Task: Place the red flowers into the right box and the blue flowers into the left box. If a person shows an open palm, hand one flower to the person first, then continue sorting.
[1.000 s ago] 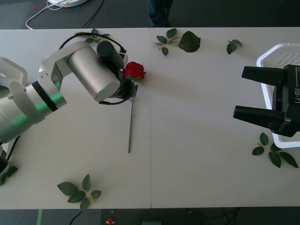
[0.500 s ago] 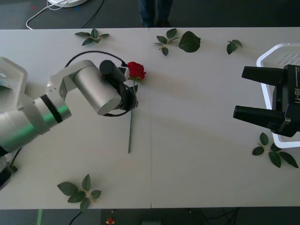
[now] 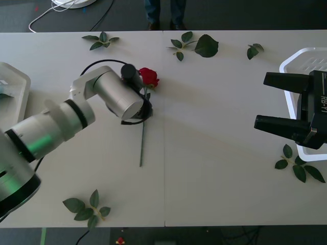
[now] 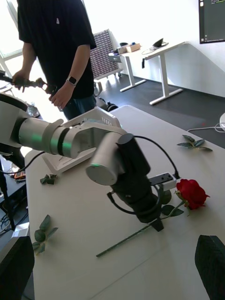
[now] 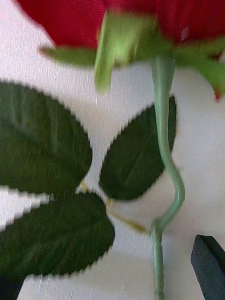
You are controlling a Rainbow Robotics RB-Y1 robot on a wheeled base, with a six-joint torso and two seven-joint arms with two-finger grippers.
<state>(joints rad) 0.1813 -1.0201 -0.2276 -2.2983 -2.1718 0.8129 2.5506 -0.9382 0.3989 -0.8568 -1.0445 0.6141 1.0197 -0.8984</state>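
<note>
One red flower point(image 3: 148, 77) lies on the table, its stem point(image 3: 142, 138) running toward me. My left gripper point(image 4: 157, 224) is down over the stem just below the head; in the left wrist view its black fingers point(image 5: 209, 265) stand apart at the corners, open, with the stem point(image 5: 157, 262) between them. My right gripper point(image 3: 278, 104) hovers open in front of the right box point(image 3: 301, 57). The left box point(image 3: 19, 87) sits at the table's left edge. Blue flowers are out of view. The person point(image 4: 56, 51) stands beyond the far edge, hands holding a small device.
Loose leaf sprigs point(image 3: 299, 166) lie around the table: far middle point(image 3: 196, 45), far left point(image 3: 101, 41), near left point(image 3: 87, 208), and near my right gripper. A seam point(image 3: 164, 153) runs down the table's middle. Cables point(image 3: 56, 10) lie on the floor beyond.
My left wrist has swung right and closer to the rose's stem, with the forearm stretching across the table. The rose and the right arm have not moved.
</note>
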